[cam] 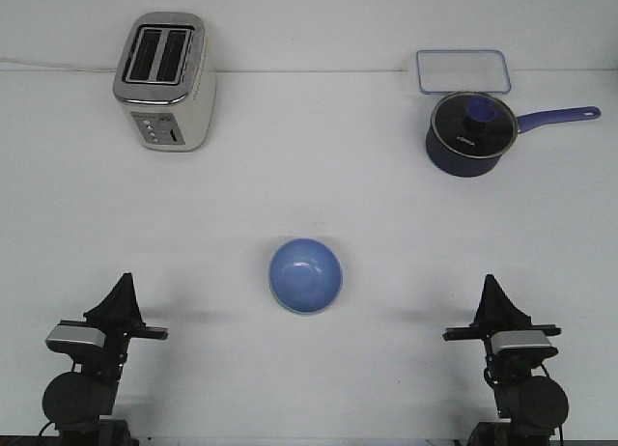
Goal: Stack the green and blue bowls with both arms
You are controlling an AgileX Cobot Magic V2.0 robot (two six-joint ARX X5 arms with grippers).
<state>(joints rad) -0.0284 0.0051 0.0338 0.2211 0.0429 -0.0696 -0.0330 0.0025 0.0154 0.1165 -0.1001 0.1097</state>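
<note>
A periwinkle blue bowl [305, 276] sits upright at the centre of the white surface [309, 176], midway between the left arm [97, 345] and the right arm [507, 345], both parked near the front edge and well apart from it. No green shows along the bowl's lower edge, though the green bowl may already be nested beneath it; from this view that cannot be confirmed, and no separate green bowl appears anywhere.

The left fingers [123, 282] and right fingers [491, 284] each point away from the camera to a narrow tip and grip nothing; whether a gap remains between them cannot be told.

The risk from here: a smooth, round bowl could skid or tip if pinched at one rim only, and two arms closing on the same small target could collide.

The blue bowl is empty. At the back right, a dark blue saucepan [468, 137] stands with its glass lid on, contents unclear, just in front of a clear rectangular container [463, 71] that looks empty. A two-slot toaster [164, 81] stands back left, slots empty.
</note>
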